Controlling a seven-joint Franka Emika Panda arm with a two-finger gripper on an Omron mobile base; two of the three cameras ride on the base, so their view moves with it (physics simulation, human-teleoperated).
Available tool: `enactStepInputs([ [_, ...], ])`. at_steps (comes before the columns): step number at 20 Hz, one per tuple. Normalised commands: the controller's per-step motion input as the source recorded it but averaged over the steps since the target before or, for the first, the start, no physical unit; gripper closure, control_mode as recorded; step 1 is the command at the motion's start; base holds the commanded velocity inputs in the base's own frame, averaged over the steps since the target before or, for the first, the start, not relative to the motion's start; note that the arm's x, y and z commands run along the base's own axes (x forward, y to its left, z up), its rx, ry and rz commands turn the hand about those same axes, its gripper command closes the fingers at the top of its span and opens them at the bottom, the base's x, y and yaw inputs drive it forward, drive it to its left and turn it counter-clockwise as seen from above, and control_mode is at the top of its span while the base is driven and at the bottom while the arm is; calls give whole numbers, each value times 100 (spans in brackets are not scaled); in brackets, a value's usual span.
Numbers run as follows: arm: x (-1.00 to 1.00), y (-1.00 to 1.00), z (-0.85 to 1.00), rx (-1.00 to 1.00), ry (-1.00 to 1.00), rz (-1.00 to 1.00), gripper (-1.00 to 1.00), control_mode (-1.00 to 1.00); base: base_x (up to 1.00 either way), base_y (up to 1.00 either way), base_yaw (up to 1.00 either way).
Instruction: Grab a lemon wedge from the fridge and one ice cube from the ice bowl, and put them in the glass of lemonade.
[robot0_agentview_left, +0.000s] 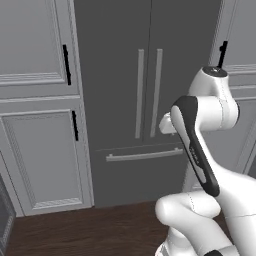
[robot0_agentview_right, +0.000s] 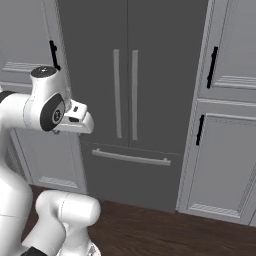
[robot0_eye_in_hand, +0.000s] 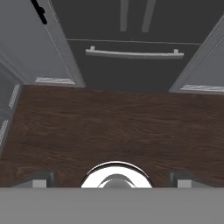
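Here, fridge (robot0_agentview_left: 150, 100) straight ahead of the arm, both doors and lower drawer shut, grey cabinets (robot0_agentview_left: 40, 100) on either side, pincer (robot0_eye_in_hand: 112, 180) spread wide, holding nothing, pointed down at dark wood floor (robot0_eye_in_hand: 109, 127).

I see panelled grey cabinets (robot0_agentview_left: 40, 125) with short black handles (robot0_agentview_left: 66, 65) on both sides, above a dark wood-plank floor (robot0_eye_in_hand: 109, 127).

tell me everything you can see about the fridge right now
The fridge is tall, dark grey and matte, standing on the dark wood floor between pale grey panelled cabinets. Its two upper doors are shut, each with a long pale upright bar handle beside the centre seam. Below, a closed drawer carries a horizontal bar handle. Nothing touches it.
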Motion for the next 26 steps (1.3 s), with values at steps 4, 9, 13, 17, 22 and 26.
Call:
enactStepInputs([
  [4, 0, 0, 0, 0, 0, 0, -100, 100, 17, -6, -14],
  [9, 0, 0, 0, 0, 0, 0, -100, 100, 46, 15, -17],
  [13, 0, 0, 0, 0, 0, 0, -100, 100, 85, 5, -5],
  [17, 0, 0, 0, 0, 0, 0, -100, 100, -9, 3, -21],
  [22, 0, 0, 0, 0, 0, 0, -100, 100, 0, 3, -24],
  [26, 0, 0, 0, 0, 0, 0, -100, 100, 0, -1, -3],
])
